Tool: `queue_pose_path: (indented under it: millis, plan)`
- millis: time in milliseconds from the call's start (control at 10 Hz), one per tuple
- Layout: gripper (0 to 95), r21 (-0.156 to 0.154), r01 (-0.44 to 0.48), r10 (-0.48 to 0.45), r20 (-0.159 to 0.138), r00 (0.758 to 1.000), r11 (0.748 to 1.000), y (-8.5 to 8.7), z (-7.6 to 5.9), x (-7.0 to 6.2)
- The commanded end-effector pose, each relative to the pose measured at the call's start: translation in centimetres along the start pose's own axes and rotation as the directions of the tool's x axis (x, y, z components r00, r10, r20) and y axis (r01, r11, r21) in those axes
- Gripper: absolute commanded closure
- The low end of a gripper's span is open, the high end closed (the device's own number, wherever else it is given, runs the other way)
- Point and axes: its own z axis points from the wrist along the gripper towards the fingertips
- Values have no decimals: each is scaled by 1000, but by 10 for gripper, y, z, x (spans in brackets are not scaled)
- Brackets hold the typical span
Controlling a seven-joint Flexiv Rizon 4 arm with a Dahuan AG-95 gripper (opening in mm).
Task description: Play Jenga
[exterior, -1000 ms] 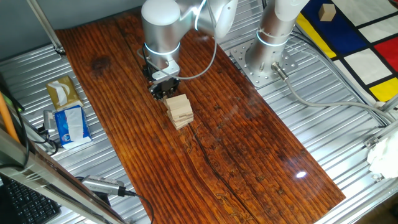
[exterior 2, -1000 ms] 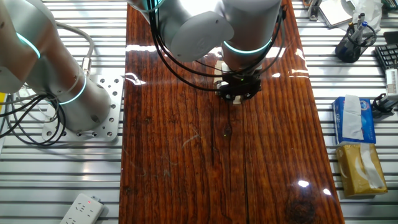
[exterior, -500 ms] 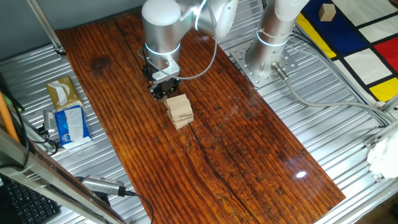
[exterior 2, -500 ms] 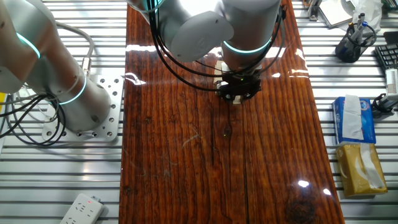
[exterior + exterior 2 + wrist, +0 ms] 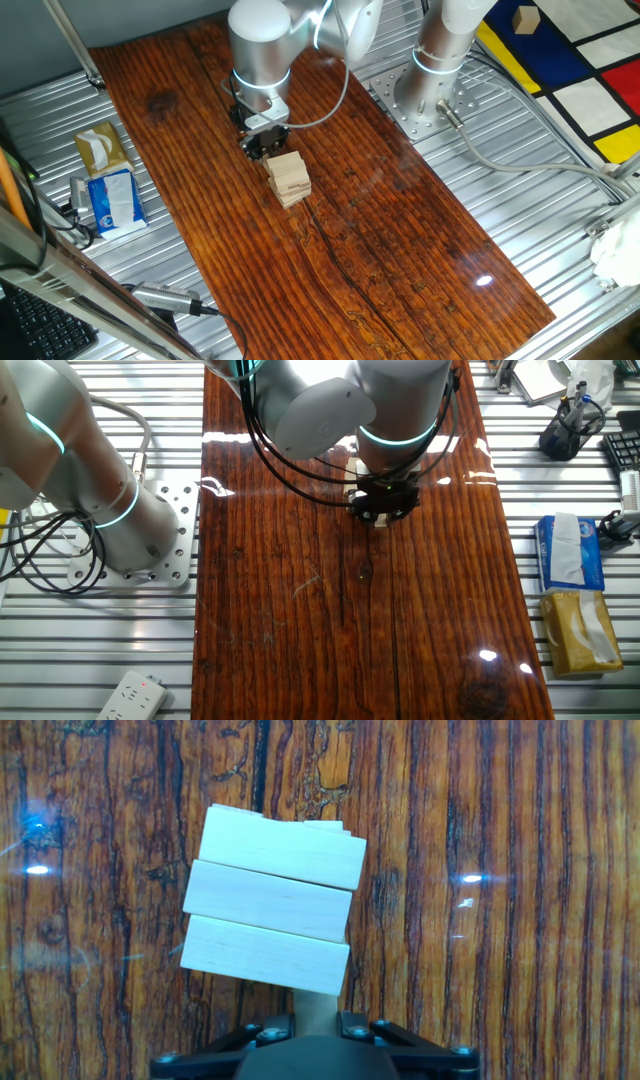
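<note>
Hovering low beside the Jenga tower [image 5: 288, 178] near the middle of the wooden counter [image 5: 400, 240], the hand [image 5: 264, 143] is pinching a thin block [image 5: 318, 1010] sticking out of the tower's side, its fingers nearly closed around it.

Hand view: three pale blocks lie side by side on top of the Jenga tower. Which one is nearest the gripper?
The bottom block of the three, right above the gripper; the middle block and far block lie beyond it.
</note>
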Motion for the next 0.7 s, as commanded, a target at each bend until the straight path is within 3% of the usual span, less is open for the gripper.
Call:
queue_pose_path:
  millis: [100,700]
  plan:
    - [950,0,0,0,1,1000,1000,0,0,1]
    - [950,-1,4,-4,3,1000,1000,2,0,4]
